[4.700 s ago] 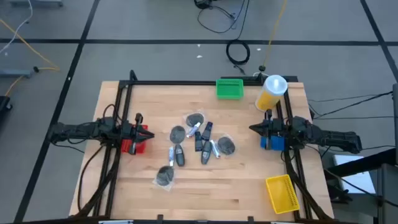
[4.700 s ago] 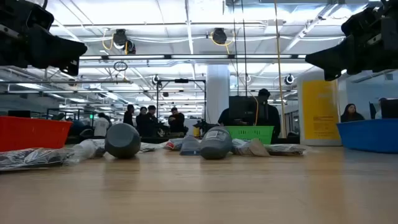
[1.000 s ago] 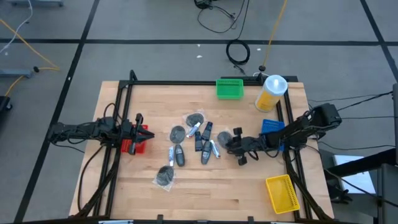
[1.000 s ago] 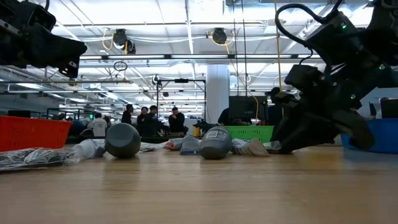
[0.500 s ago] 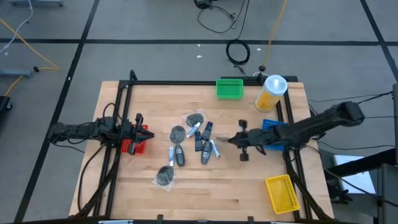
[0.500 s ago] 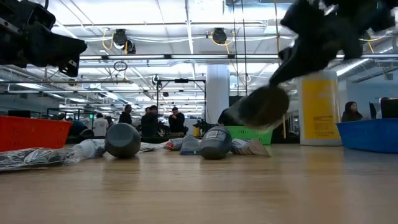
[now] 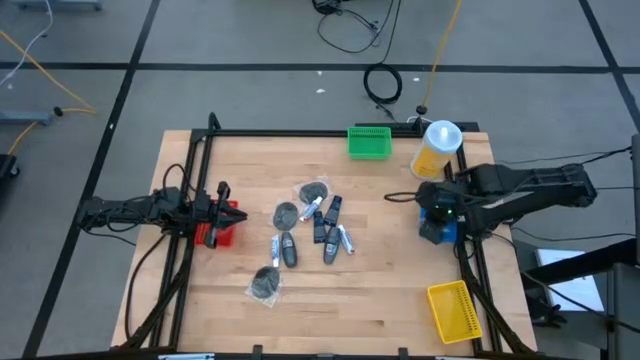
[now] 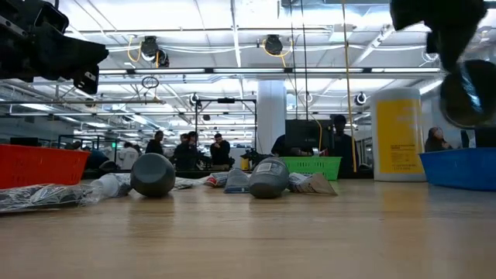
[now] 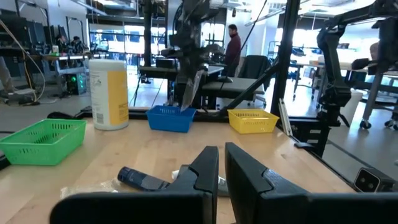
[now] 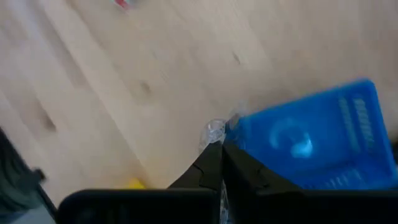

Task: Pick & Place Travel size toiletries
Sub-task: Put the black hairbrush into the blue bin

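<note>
Several travel size toiletries point(image 7: 310, 226) lie in a loose group at the middle of the wooden table point(image 7: 380, 290): round grey packets in clear wrap and slim dark tubes. One more wrapped packet point(image 10: 214, 132) is pinched between the closed fingers of the right gripper point(image 7: 432, 205), which hangs just above the blue basket point(image 7: 437, 217) at the right edge. At the left edge, the left gripper point(image 9: 221, 168) waits over the red basket point(image 7: 213, 226), its jaws together and holding nothing.

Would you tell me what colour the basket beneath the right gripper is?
Blue. The basket shows best in the right wrist view, under the right gripper.
</note>
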Robot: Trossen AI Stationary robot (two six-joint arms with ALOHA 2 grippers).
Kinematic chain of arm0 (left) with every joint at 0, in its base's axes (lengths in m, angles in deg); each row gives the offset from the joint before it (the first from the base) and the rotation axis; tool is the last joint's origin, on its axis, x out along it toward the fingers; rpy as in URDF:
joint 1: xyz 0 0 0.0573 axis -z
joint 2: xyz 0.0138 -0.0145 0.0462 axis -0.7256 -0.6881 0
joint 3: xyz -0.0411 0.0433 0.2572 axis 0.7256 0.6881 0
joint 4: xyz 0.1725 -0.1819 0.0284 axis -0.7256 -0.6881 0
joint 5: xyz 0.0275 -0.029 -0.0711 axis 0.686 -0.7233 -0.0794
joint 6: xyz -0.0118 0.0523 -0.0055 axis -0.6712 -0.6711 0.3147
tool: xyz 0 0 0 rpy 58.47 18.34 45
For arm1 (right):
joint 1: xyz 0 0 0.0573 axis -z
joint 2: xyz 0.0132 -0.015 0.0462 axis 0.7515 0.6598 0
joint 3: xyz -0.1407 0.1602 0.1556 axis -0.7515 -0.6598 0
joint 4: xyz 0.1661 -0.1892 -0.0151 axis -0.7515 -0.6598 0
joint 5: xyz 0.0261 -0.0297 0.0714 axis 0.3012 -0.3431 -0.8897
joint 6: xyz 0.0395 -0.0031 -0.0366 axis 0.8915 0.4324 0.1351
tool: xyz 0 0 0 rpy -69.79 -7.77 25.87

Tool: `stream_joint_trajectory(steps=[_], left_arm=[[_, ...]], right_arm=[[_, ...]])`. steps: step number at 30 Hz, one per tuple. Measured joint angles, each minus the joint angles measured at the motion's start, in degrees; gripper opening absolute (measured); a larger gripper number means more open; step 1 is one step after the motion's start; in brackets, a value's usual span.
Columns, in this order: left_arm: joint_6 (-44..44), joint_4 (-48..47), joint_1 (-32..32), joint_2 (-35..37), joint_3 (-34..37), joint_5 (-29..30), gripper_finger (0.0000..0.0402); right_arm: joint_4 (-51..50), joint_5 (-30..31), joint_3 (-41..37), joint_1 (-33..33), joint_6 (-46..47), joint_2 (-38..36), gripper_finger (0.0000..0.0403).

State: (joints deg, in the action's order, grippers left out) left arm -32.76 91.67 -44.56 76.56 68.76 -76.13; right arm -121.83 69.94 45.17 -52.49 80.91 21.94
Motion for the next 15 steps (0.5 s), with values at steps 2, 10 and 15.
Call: stream_joint_trajectory(steps=[2,10,15], left_arm=[[-0.01,-0.01,0.00,0.00,0.00,-0.01,0.0031],[0.26,0.16,0.00,0.00,0.00,-0.03,0.0031],[0.45,0.20,0.00,0.00,0.00,-0.03,0.0031]], right_arm=[[-1.41,-0.51,-1.62,2.43,-1.66,0.11,0.0001],[2.94,-12.59,-10.54,13.44,-15.37,0.15,0.0001],[3.84,-15.28,-13.49,19.95,-22.35,0.13,0.0000]])
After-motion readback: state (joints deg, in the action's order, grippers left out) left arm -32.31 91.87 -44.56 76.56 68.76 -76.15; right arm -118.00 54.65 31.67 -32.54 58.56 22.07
